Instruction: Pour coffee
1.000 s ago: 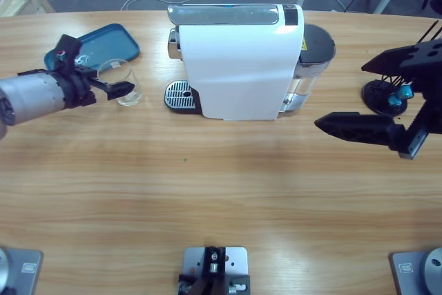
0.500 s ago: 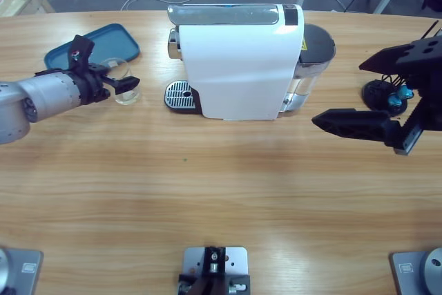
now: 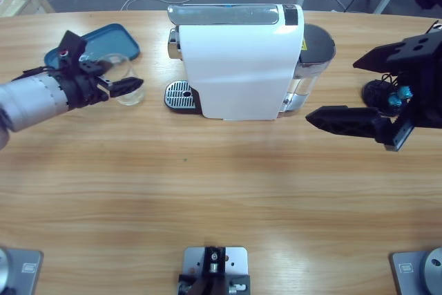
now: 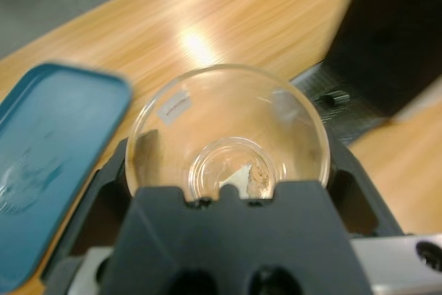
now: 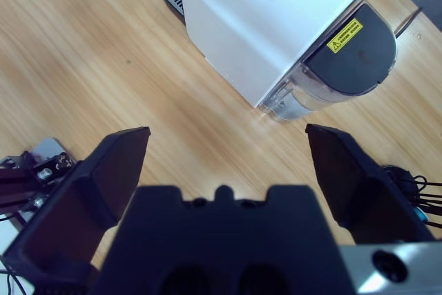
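My left gripper (image 3: 117, 82) has its jaws around a clear glass (image 4: 228, 136) at upper left; any coffee inside I can't make out. My right gripper (image 3: 345, 98) gapes wide, empty, beside the white machine (image 3: 238, 67), whose spout is hidden.

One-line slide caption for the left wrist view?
Left gripper clasps an empty glass cup beside the teal tray.

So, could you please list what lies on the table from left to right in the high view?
Blue tray → glass cup between the left gripper's jaws → drip grate → white coffee machine → right gripper → black capsule holder.
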Available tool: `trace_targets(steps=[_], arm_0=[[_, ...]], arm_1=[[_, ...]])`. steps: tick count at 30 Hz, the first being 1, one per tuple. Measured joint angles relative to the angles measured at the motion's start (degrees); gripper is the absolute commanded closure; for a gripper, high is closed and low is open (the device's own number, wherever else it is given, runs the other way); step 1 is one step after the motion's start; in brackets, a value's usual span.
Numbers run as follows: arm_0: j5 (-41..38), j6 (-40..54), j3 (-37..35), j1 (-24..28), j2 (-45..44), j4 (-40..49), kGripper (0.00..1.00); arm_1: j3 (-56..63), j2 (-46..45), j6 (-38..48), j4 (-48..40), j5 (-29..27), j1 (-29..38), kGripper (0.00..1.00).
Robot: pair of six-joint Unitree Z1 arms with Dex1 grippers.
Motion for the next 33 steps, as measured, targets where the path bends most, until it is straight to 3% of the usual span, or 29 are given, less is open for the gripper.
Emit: trace_targets(steps=[8,20,31,32,33], arm_0=[[-12.62,0.01,-7.87,0.1,-1.32,10.7,1.0],[-14.38,0.06,-16.92,1.18,5.98,16.75,1.0],[-15.72,0.06,-20.03,0.22,9.36,17.02,0.99],[-15.72,0.06,-20.23,-0.02,9.45,17.02,0.796],[-15.73,0.06,-20.43,-0.29,9.58,17.02,0.54]], arm_1=[[1.57,-0.05,0.0,-0.13,0.09,-0.01,0.0],[4.65,-2.97,-0.1,-0.15,0.09,-2.17,0.0],[4.69,-2.97,-1.13,-0.15,0.09,-3.22,0.0],[4.68,-2.97,-1.15,-0.15,0.09,-3.22,0.0],[4.68,-2.97,-1.18,-0.15,0.1,-3.22,0.0]])
